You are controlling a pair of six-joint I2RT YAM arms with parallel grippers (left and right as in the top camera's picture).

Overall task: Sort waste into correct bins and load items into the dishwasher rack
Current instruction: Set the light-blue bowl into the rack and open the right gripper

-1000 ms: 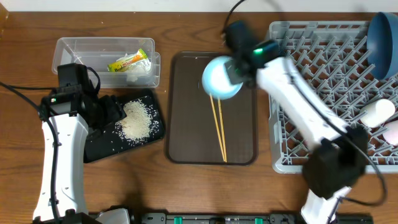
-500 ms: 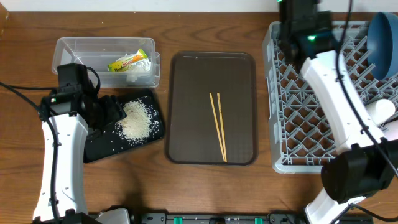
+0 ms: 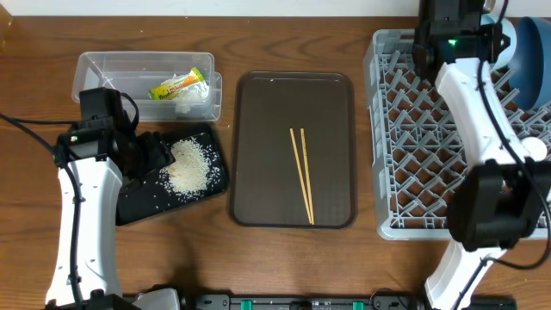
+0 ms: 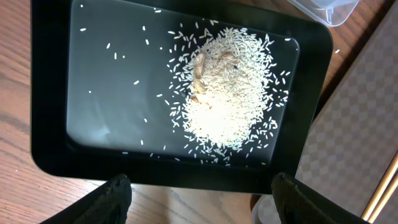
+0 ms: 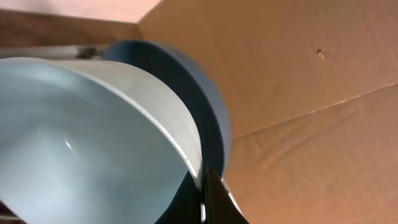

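Light-blue round bowl [image 5: 81, 124] with white outside, probably stiff, slick and chippable, is pinched by its rim in the closed right tool [image 5: 204, 194].

The right arm [image 3: 478, 112] hid much of the dishwasher rack [image 3: 405, 138] on its right side; the dark-blue bowl [image 3: 529, 47] ran off the far right edge; close up, the light-blue bowl [image 5: 81, 137] was cropped left.
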